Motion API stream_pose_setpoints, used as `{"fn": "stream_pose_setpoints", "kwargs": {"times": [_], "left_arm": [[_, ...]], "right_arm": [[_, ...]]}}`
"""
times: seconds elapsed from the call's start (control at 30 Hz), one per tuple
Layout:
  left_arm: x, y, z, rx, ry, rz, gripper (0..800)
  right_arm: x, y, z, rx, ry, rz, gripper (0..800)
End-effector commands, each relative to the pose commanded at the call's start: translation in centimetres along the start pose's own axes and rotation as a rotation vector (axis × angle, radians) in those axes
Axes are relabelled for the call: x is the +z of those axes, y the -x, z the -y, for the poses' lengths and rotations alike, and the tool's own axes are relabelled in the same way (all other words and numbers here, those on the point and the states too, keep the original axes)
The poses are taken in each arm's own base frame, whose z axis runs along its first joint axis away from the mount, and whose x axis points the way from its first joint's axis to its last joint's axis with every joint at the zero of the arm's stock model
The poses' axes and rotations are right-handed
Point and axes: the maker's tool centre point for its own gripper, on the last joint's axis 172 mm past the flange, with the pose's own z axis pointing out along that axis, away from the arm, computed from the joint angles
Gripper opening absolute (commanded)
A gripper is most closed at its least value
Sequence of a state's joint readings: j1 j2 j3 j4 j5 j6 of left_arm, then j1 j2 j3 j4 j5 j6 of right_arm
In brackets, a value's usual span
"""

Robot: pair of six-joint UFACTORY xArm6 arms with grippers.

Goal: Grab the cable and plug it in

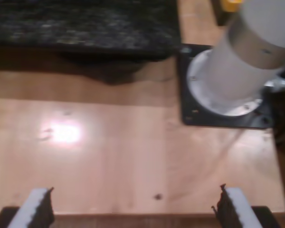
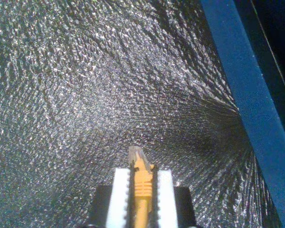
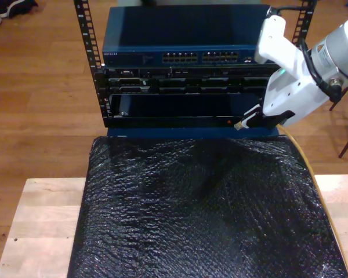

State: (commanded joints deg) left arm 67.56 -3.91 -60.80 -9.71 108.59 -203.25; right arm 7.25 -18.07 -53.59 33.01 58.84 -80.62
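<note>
- Black mat (image 3: pixel 203 214) spread over wooden table (image 3: pixel 40 220), across the exterior view.
- Rack (image 3: pixel 180 75) with blue switch (image 3: pixel 180 40) behind the mat.
- My second gripper (image 2: pixel 141 183) clamped on the cable (image 2: pixel 140 190), clear plug (image 2: pixel 137 156) poking past the pads, near the rack at the exterior view's right.
- My first gripper (image 1: pixel 133 206) spread wide, holding nothing, over bare table.
</note>
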Motion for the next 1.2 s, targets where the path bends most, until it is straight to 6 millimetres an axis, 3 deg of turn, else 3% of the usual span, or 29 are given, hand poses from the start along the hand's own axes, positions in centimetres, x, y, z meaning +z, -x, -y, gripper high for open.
{"fn": "stream_pose_setpoints", "kwargs": {"times": [0.2,0.33,0.77,1.2], "left_arm": [[4.4,-1.3,-4.0,0.04,0.071,-0.054,799],[7.2,-2.1,-5.3,0.038,0.081,-0.112,799],[11.6,-3.4,-7.6,0.046,0.094,-0.219,799],[14.9,-0.8,-8.4,0.046,0.058,-0.065,799]], "right_arm": [[0.2,0.3,0.2,0.0,-0.006,0.005,0],[0.5,0.6,0.5,0.005,-0.016,0.009,0],[0.9,1.3,1.4,0.006,-0.039,0.024,0],[1.3,1.9,1.9,0.01,-0.055,0.034,0]]}}
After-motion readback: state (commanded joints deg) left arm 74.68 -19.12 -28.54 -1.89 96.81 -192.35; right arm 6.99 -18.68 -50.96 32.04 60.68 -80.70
